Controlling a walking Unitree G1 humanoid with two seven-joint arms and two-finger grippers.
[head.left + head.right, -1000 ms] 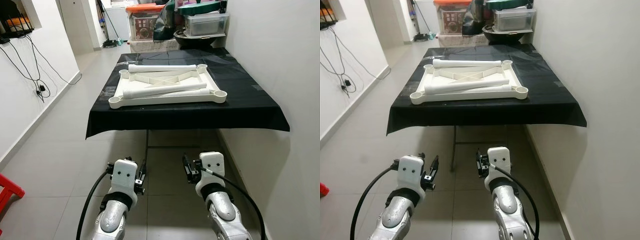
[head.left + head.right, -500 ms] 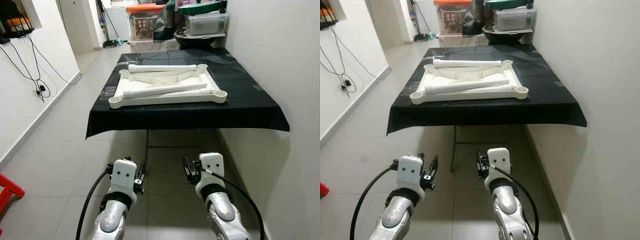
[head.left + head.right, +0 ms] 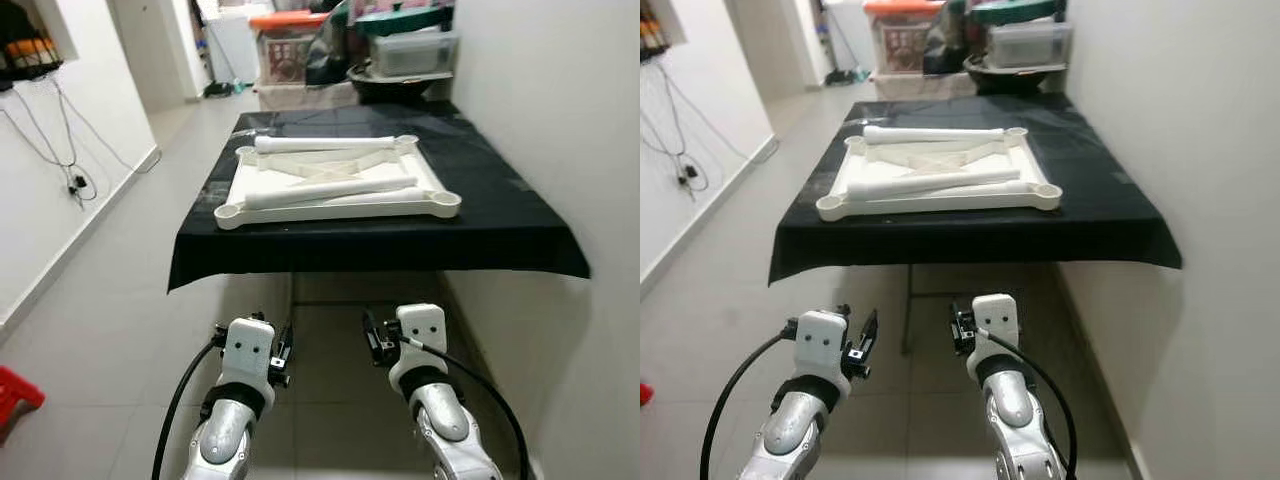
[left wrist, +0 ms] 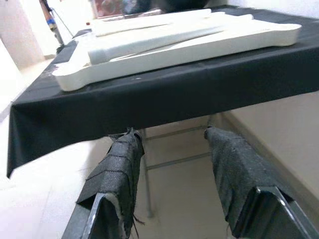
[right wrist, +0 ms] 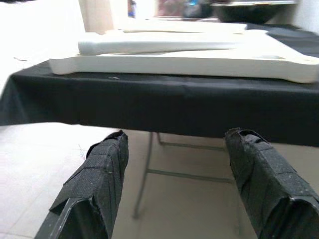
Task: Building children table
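Observation:
A white children's tabletop (image 3: pixel 430 206) lies upside down on a black-covered table (image 3: pixel 500 230) ahead of me. Three white legs rest on it: two legs along the near rim, another leg (image 3: pixel 322 143) along the far rim. My left gripper (image 4: pixel 172 137) and right gripper (image 5: pixel 174 137) are both open and empty, held in front of the table's front edge, well short of the tabletop. From the head, the left gripper (image 3: pixel 283 345) and right gripper (image 3: pixel 370 335) hang over the floor.
Storage boxes (image 3: pixel 290 45) and a dark bowl (image 3: pixel 395 75) crowd the table's far end. A white wall (image 3: pixel 560 120) runs close along the right. Cables (image 3: pixel 60 150) hang on the left wall. A red stool (image 3: pixel 15 392) stands at the lower left on the tiled floor (image 3: pixel 110 300).
The camera has come slightly nearer the table, so the table and tabletop look a little larger. Both arms have moved along with the camera.

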